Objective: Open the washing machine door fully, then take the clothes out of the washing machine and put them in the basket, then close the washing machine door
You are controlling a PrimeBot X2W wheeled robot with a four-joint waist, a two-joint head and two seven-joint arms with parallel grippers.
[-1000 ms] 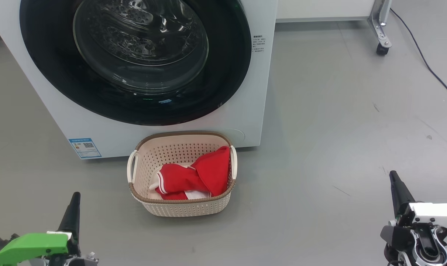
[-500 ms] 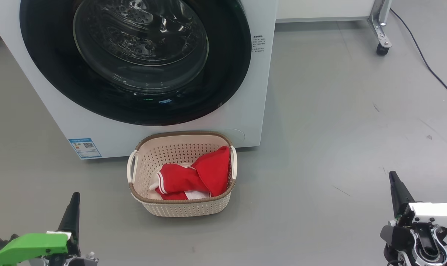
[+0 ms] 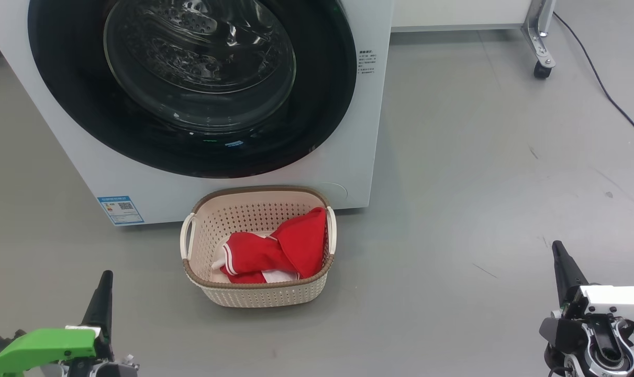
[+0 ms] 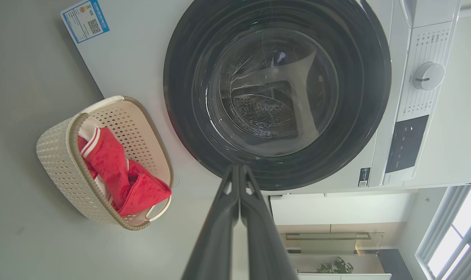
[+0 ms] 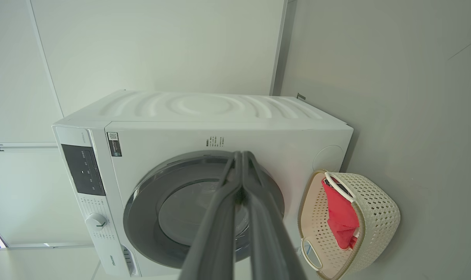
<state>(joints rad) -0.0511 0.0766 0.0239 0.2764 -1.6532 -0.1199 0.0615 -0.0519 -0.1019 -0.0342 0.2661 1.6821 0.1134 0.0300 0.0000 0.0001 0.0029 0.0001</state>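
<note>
The white washing machine (image 3: 364, 131) fills the upper left of the head view, and its round black-rimmed door (image 3: 191, 84) lies flush against its front, shut. On the floor just before it stands the cream basket (image 3: 259, 293) with the red clothes (image 3: 275, 251) lying inside. My left gripper (image 3: 106, 277) is at the lower left, shut, with nothing in it. My right gripper (image 3: 557, 247) is at the lower right, also shut and empty. Both stand well back from the basket. The door (image 4: 276, 93), basket (image 4: 60, 155) and clothes (image 4: 118, 175) appear in the left wrist view beyond my pressed-together fingers (image 4: 235, 202).
Grey floor spreads to the right of the machine. A metal frame leg on a caster (image 3: 542, 68) stands at the far upper right, and a dark cable (image 3: 604, 89) runs across the floor beside it. A blue label (image 3: 120, 208) sits on the machine's lower front.
Both grippers have crept up the view very slightly. The door, basket and clothes have not moved.
</note>
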